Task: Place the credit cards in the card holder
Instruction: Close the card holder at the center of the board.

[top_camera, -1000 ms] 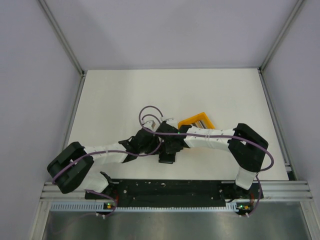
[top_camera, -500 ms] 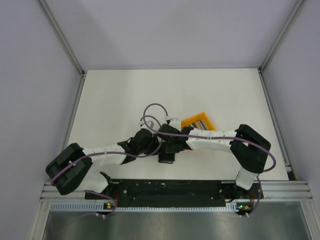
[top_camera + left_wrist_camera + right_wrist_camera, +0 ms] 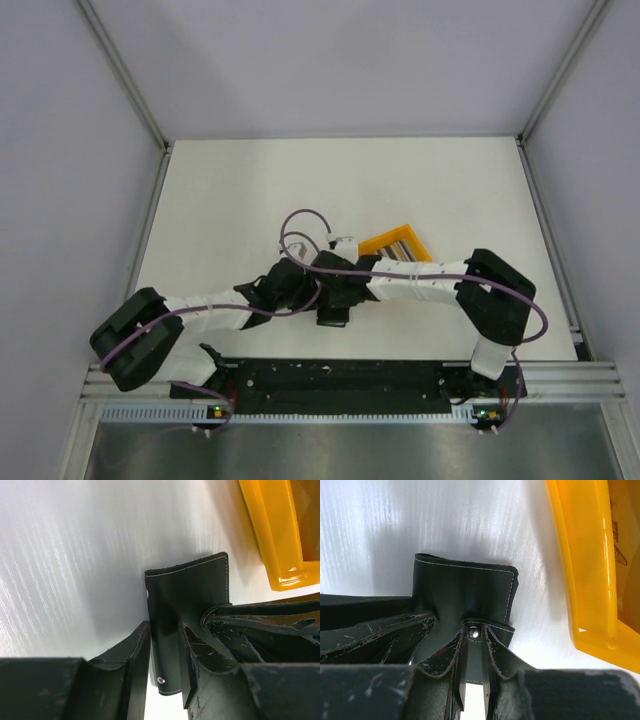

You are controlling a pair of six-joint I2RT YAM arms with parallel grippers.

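The black card holder [image 3: 334, 316] lies half open on the table between the two wrists. In the left wrist view one flap of the card holder [image 3: 192, 587] stands between my left gripper's [image 3: 165, 630] fingers, which are shut on it. My right gripper [image 3: 475, 630] is shut on another flap, right at its metal snap [image 3: 475, 633]; the rest of the card holder [image 3: 465, 587] spreads beyond it. The credit cards [image 3: 396, 241] show as a row of stripes inside the orange bin [image 3: 372, 243]. From above, both grippers [image 3: 305, 290] [image 3: 338, 292] meet over the holder.
The orange bin [image 3: 272, 535] [image 3: 585, 555] stands just right of the holder, close to the right wrist. Purple cables [image 3: 300, 225] loop above both wrists. Metal rails [image 3: 150, 210] border the white table on the left and right.
The right arm has drawn slightly left and its fingers have closed a little on the flap. The left arm has shifted slightly too. The holder and bin stay where they were.
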